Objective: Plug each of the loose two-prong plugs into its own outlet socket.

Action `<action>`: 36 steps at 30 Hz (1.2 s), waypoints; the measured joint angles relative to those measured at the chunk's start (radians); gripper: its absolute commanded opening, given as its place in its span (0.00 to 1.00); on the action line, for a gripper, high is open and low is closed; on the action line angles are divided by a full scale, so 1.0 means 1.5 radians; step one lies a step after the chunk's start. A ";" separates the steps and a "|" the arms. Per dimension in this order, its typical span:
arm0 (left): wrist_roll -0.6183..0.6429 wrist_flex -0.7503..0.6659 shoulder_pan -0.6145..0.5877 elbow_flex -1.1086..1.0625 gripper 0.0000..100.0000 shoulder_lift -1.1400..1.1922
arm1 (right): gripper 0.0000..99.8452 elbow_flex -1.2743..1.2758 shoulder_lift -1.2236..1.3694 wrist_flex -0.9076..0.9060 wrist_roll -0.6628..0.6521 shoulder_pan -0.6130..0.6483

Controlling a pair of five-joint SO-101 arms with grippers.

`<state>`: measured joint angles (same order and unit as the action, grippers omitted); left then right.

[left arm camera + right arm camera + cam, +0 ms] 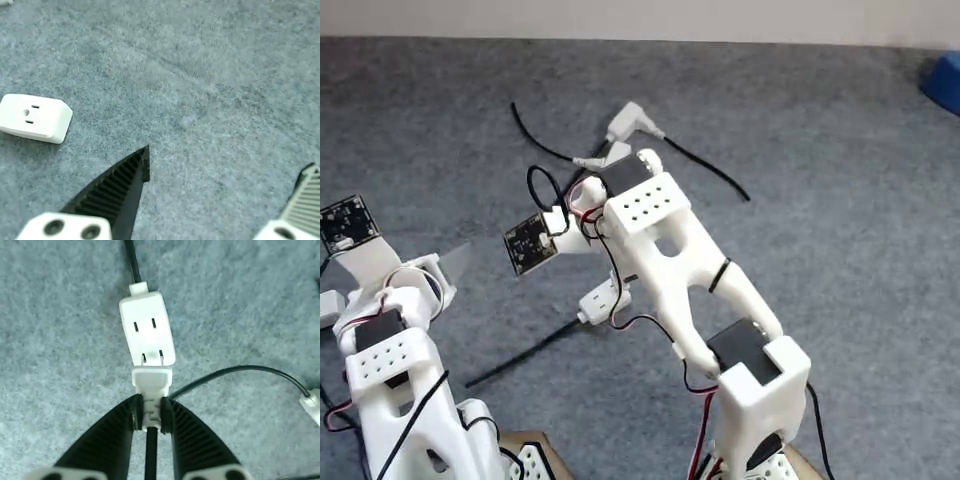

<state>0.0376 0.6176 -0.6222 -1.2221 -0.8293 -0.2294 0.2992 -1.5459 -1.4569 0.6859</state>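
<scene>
A white outlet block (147, 330) with two pairs of slots lies on the grey carpet, a black cord leaving its far end. My right gripper (151, 407) is shut on the neck of a white two-prong plug (151, 381). The plug's prongs sit in the nearer pair of slots with some metal still showing. In the high view the outlet block (632, 120) lies just below the right gripper (592, 165). A second white plug (312, 405) lies off to the side on its black cord. My left gripper (227, 160) hangs open over bare carpet, beside a small white outlet cube (34, 117).
The white outlet block (600, 298) with a black cord lies under the right arm. Black cords (710, 170) trail across the carpet around the outlet block. A blue object (945, 80) sits at the far right edge.
</scene>
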 measured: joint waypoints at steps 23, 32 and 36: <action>0.000 0.000 0.000 0.000 0.43 0.000 | 0.01 -0.015 0.066 0.013 0.020 0.019; 0.000 0.000 0.000 0.000 0.43 0.000 | 0.01 -0.030 0.102 0.017 0.045 0.028; 0.000 0.000 0.000 0.000 0.43 0.000 | 0.01 -0.032 0.126 0.017 0.045 0.028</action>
<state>0.0376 0.6176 -0.6222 -1.2221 -0.8293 -0.2770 0.4879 -1.5198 -1.3894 0.7273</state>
